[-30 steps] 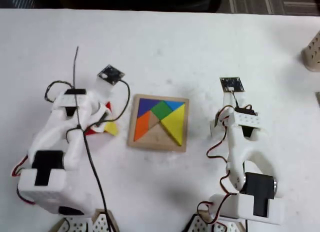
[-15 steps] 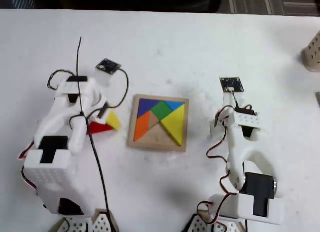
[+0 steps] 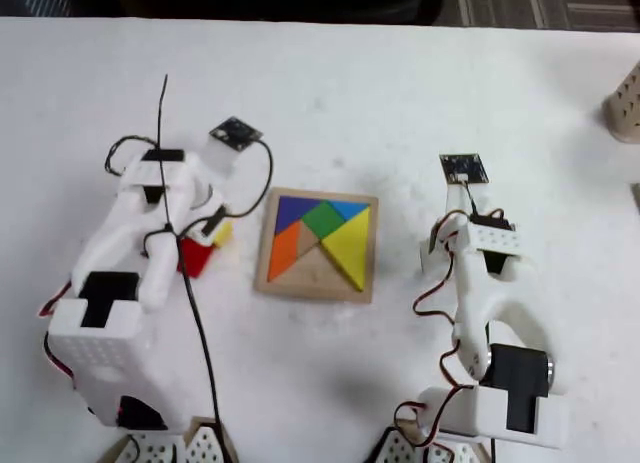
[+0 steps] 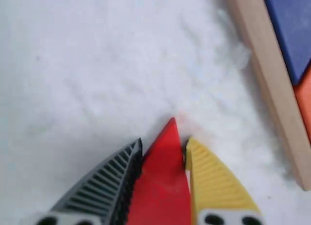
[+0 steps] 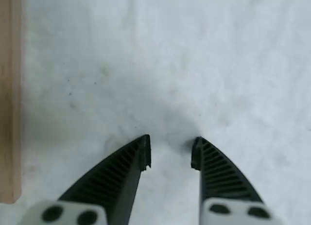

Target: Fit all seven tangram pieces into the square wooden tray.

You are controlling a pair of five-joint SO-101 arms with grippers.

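Observation:
The square wooden tray [image 3: 266, 281] lies between the two arms. It holds blue [image 3: 290, 212], green [image 3: 323, 219], yellow [image 3: 348, 248] and orange [image 3: 285, 251] pieces, with a bare wood patch near its front edge. My left gripper [image 4: 163, 143] is shut on a red triangular piece [image 4: 163, 181], held between its dark finger and its yellow finger, just left of the tray. In the high view the red piece [image 3: 195, 256] sticks out beneath that gripper. My right gripper [image 5: 170, 151] stands open over bare table just right of the tray, with nothing between its fingers.
The tray's left rim [image 4: 270, 89] runs close beside the held red piece, and its right rim [image 5: 9, 89] lies near my right gripper. A pale perforated object [image 3: 626, 105] stands at the far right edge. White table stretches beyond the tray.
My left arm has swung and turned its wrist, so the red piece now looks narrower and sits closer under the gripper. The right arm has not moved.

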